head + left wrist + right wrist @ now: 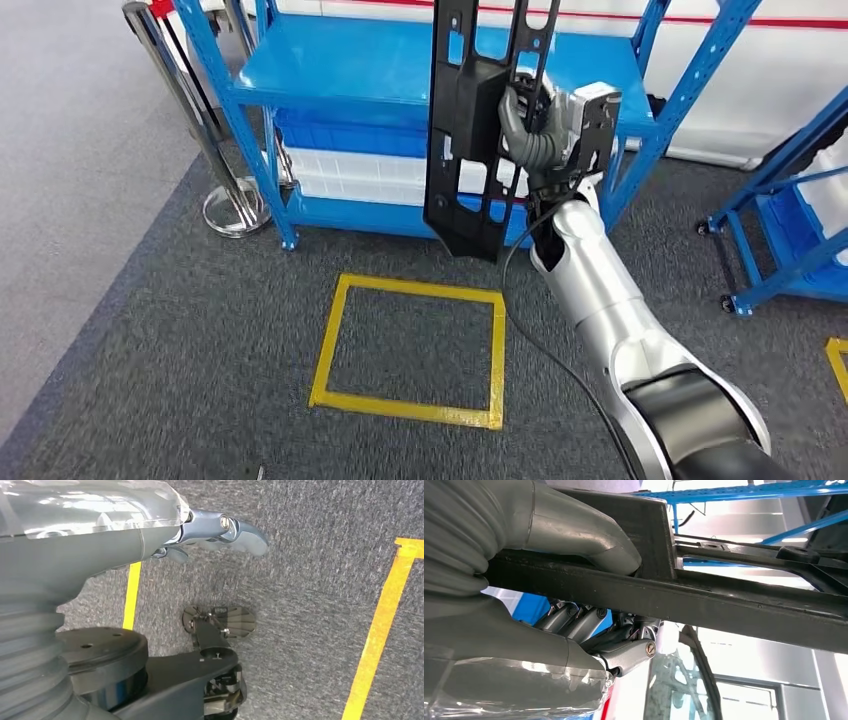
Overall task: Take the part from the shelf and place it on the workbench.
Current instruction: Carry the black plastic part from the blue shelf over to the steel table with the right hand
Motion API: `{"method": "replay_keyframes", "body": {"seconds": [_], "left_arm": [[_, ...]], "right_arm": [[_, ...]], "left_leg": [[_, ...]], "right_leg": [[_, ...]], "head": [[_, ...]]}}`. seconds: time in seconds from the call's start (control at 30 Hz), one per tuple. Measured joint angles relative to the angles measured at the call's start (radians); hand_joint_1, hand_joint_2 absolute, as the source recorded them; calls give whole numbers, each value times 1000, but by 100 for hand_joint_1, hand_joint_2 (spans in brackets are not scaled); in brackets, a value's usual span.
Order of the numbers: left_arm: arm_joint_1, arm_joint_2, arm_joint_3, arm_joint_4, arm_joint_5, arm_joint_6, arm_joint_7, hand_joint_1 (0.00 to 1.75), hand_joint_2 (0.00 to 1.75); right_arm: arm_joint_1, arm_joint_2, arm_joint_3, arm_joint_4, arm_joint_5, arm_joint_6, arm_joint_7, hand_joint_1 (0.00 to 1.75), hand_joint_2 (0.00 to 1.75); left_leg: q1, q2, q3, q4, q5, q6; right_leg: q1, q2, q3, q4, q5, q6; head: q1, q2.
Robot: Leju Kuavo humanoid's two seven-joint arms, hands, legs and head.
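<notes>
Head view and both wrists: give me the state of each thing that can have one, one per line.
Part: held upright in the air in front of the shelf, off every surface.
Right hand: grips the part, thumb over one bar, fingers under it.
Left hand: holds nothing, hangs over the carpet.
Shelf: top level bare, bins below.
Yellow square: nothing inside.

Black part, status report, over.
Right robot hand grips black part, upright before blue shelf. Left robot hand hangs over carpet, holding nothing. No workbench seen.
</notes>
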Motion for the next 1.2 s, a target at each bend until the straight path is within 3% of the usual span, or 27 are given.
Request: {"method": "replay_keyframes", "body": {"seconds": [0.07,0.13,0.2,0.27,0.3,0.33,0.37,0.4,0.47,0.53,0.6,0.63,0.7,0.77,0.8,0.87,0.93,1.0,1.03,1.1,1.17,1.2], "left_arm": [[3,0,0,0,-1,1,-1,0,175],[9,1,0,0,-1,1,-6,0,175],[17,2,0,0,-1,1,-13,0,175],[22,4,0,0,-1,1,-17,0,175],[24,4,0,0,-1,1,-17,0,175],[26,5,0,0,-1,1,-18,0,175],[27,5,0,0,-1,1,-18,0,175],[27,6,0,0,-1,1,-19,0,175],[27,8,0,0,-1,1,-20,0,175],[28,9,0,0,-1,1,-21,0,175],[29,9,0,0,-2,1,-22,0,175],[30,10,0,0,-4,0,-22,0,175],[31,10,0,0,-7,-1,-24,0,175],[32,10,-1,0,-8,-5,-24,0,175],[34,10,-1,0,-9,-7,-24,0,175],[38,10,-1,0,-6,-15,-24,0,175],[41,11,-1,0,0,-20,-24,0,175],[41,11,0,0,9,-20,-23,0,175],[41,11,0,0,13,-18,-23,0,175],[39,10,3,0,21,-16,-23,0,175],[35,10,6,0,23,-15,-21,0,175],[33,9,7,0,23,-16,-19,0,175]], "right_arm": [[14,-2,0,-7,28,-22,-16,175,175],[37,-4,-2,-21,40,-33,-28,175,175],[65,-6,-4,-35,40,-34,-38,175,175],[92,-7,-5,-44,39,-32,-43,175,175],[103,-8,-6,-47,39,-31,-44,175,175],[112,-9,-6,-49,39,-31,-44,175,175],[118,-10,-6,-51,39,-31,-44,175,175],[122,-11,-6,-54,39,-31,-44,175,175],[123,-14,-7,-61,39,-31,-44,175,175],[125,-15,-9,-67,39,-31,-45,175,175],[132,-18,-13,-69,38,-33,-47,175,175],[138,-20,-18,-72,37,-34,-49,175,175],[151,-27,-26,-79,36,-36,-56,175,175],[169,-35,-33,-88,33,-36,-63,175,175],[182,-40,-36,-94,31,-35,-66,175,175],[210,-49,-45,-109,21,-29,-70,175,175],[222,-52,-53,-121,1,-16,-72,175,175],[216,-53,-57,-124,-21,-3,-73,175,175],[210,-53,-58,-124,-30,1,-74,175,175],[199,-53,-63,-116,-47,5,-77,175,175],[183,-53,-73,-99,-64,1,-83,175,175],[175,-53,-77,-90,-71,-2,-87,175,175]], "left_leg": [[0,-1,-3,-3,10,-13],[1,-2,-13,12,-9,-22],[2,-3,-45,99,-83,-28],[2,-3,-84,236,-161,-31],[2,-3,-90,279,-175,-31],[2,-3,-80,287,-171,-30],[1,-3,-51,254,-149,-27],[1,-4,-5,188,-122,-21],[-4,-4,81,52,-97,-10],[-11,-5,110,-5,-98,-4],[-10,-4,105,-15,-82,4],[-8,-3,102,-21,-72,10],[-2,1,87,-29,-50,21],[-3,5,65,-29,-34,27],[-2,7,54,-28,-27,27],[-1,14,32,-21,-17,23],[1,29,9,-8,-10,16],[-2,46,-3,1,-5,6],[-4,56,-5,2,-2,1],[-6,73,-7,3,5,-12],[-2,59,-18,24,-16,-24],[0,42,-33,61,-46,-29]], "right_leg": [[3,1,-5,-4,10,-10],[0,-2,-13,-12,23,-28],[-3,-5,-27,-16,39,-44],[1,-4,-46,-14,53,-49],[3,-4,-56,-12,59,-49],[5,-4,-65,-10,65,-48],[7,-3,-73,-9,71,-47],[8,-3,-81,-7,76,-46],[11,-3,-92,-4,87,-39],[9,-3,-98,-6,101,-28],[7,-3,-100,-10,111,-15],[6,-2,-104,-5,101,-9],[3,-1,-125,56,33,2],[-2,-1,-157,171,-54,12],[-5,-1,-166,220,-75,17],[-12,-3,-144,236,-46,25],[-16,-23,-71,141,5,29],[-7,-55,-9,35,3,23],[-1,-62,1,9,-7,16],[4,-49,-2,-4,-4,-5],[1,-33,-12,-8,10,-24],[0,-25,-17,-10,17,-33]], "head": [[0,0],[0,0],[0,0],[0,0],[0,0],[0,0],[0,0],[0,0],[0,0],[0,0],[0,0],[0,0],[0,0],[0,0],[0,0],[0,0],[0,0],[0,0],[0,0],[0,0],[0,0],[0,0]]}}
